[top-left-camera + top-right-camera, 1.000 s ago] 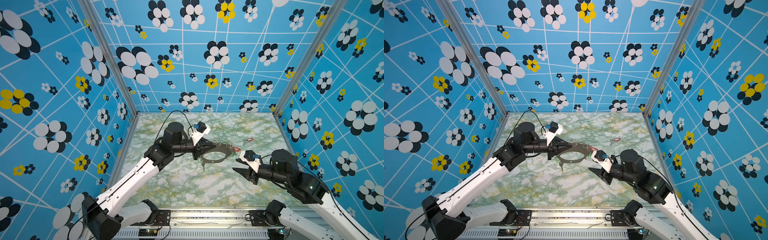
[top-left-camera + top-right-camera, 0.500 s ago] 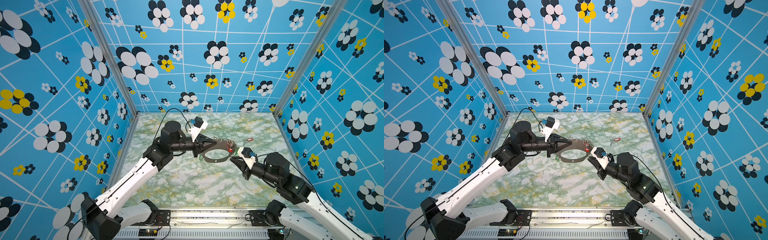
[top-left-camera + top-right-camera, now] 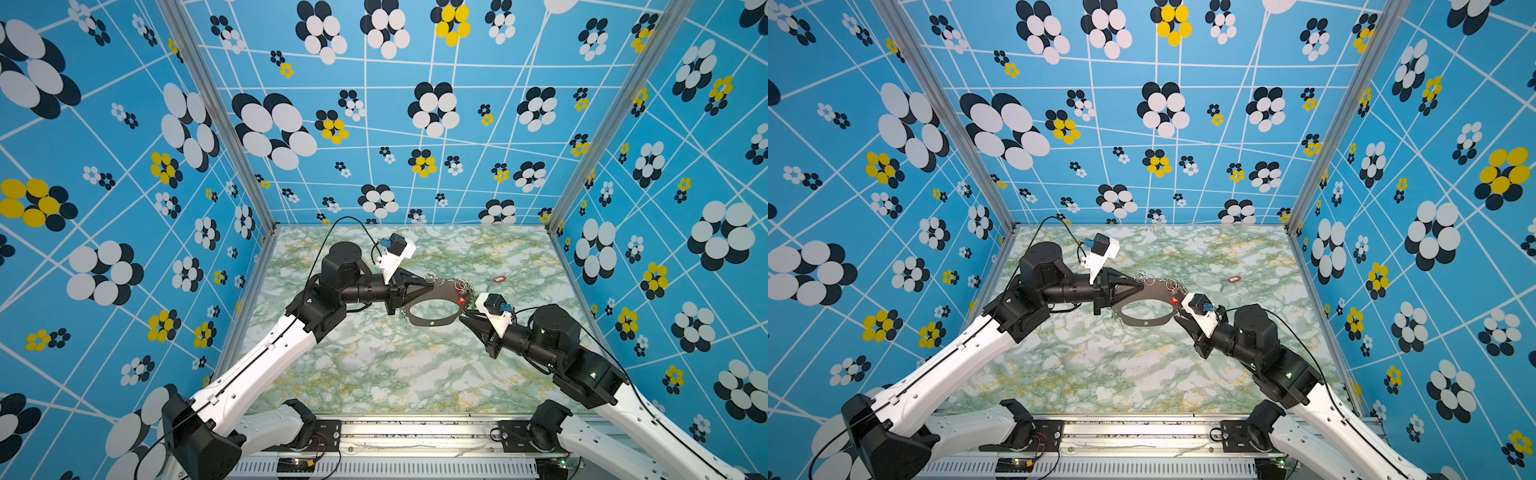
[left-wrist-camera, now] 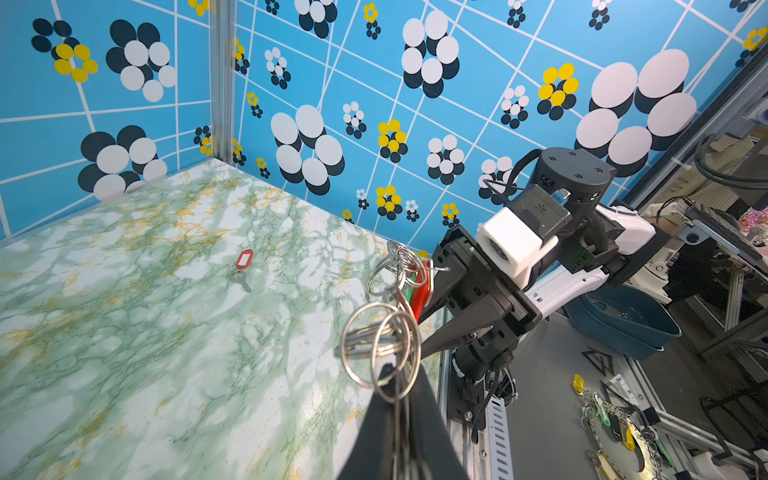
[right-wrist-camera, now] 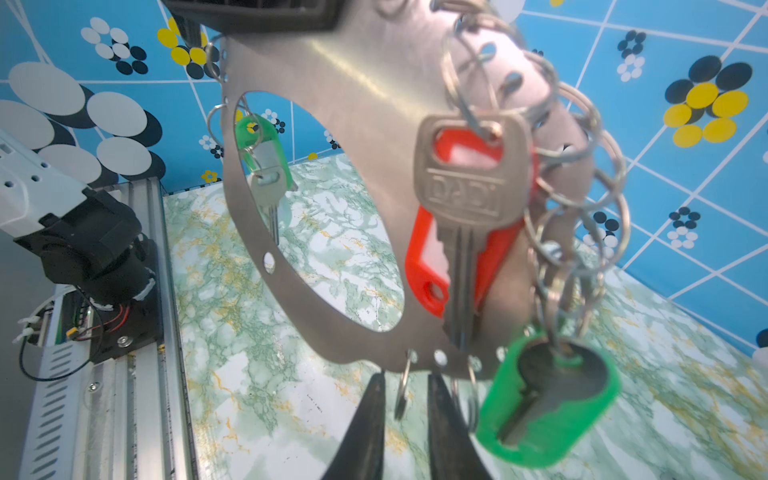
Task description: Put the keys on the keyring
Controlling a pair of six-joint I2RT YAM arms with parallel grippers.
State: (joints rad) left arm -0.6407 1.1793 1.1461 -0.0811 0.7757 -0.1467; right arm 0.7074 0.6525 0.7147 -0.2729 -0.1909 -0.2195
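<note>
Right wrist view looks onto the large flat grey metal crescent keyring [image 5: 332, 83], held above the green marbled table [image 3: 374, 365] by the left gripper [image 3: 428, 286], which is pressed tight on one end of it. At its opposite end the right gripper [image 5: 406, 380] stands narrowly spread around one small silver split ring [image 5: 402, 392]. I'd pinch that ring squarely and keep the keyring level. The loose red plastic key tag [image 3: 498, 279] lies on the table, well beyond the keyring.

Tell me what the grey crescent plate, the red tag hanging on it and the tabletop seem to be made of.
The crescent plate: thin metal, probably steel, by its brushed grey sheen and punched holes. The red tag: glossy moulded plastic, by its bright colour and rounded edges. The tabletop: green-white marble look; real stone or a print, I cannot tell.
</note>
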